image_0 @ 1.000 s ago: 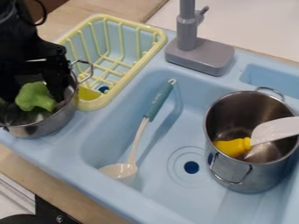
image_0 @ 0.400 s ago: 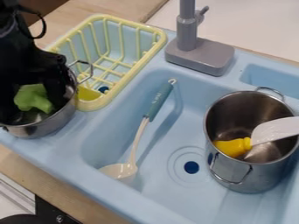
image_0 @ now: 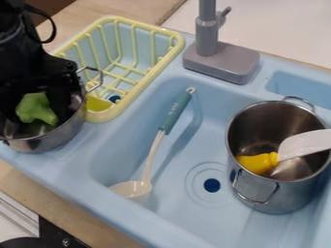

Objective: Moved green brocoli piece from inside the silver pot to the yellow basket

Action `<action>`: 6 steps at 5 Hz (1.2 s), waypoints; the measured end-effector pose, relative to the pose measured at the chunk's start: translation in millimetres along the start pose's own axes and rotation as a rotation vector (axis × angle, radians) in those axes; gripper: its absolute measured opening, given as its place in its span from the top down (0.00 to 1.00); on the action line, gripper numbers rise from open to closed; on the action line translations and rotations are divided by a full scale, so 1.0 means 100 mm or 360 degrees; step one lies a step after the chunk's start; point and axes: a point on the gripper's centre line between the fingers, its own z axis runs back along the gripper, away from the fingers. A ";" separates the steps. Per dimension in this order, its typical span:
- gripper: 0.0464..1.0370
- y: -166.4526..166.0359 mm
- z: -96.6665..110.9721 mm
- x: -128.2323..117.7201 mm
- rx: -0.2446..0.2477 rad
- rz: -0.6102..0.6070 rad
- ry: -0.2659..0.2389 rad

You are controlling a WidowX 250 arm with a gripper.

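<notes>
The black gripper (image_0: 40,80) is at the left of the camera view, lowered into the mouth of a silver pot (image_0: 50,141). Right at its lower end, inside the pot, is the green broccoli piece (image_0: 36,109); whether it is held is unclear. Part of the pot's inside is hidden by the gripper. Just right of and behind the pot stands the yellow basket (image_0: 169,35), a wire-style rack with a yellow patch at its near corner.
A grey faucet (image_0: 221,62) rises behind the blue sink (image_0: 116,203). In the basin lie a spoon with a teal handle (image_0: 174,112) and, at the right, a second metal pot (image_0: 275,196) holding a yellow and white utensil (image_0: 259,163). The left pot's wire handle leans toward the basket.
The gripper has shifted slightly within the left pot, and the broccoli has turned a little and moved slightly left. Pot, basket and sink items have stayed where they were.
</notes>
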 end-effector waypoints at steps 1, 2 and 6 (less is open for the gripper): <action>0.30 0.00 0.12 0.03 0.0013 0.0004 -0.0031; 0.30 0.02 0.23 0.08 0.0033 0.0043 -0.0046; 0.30 -0.12 0.50 0.94 -0.0062 0.0206 -0.0111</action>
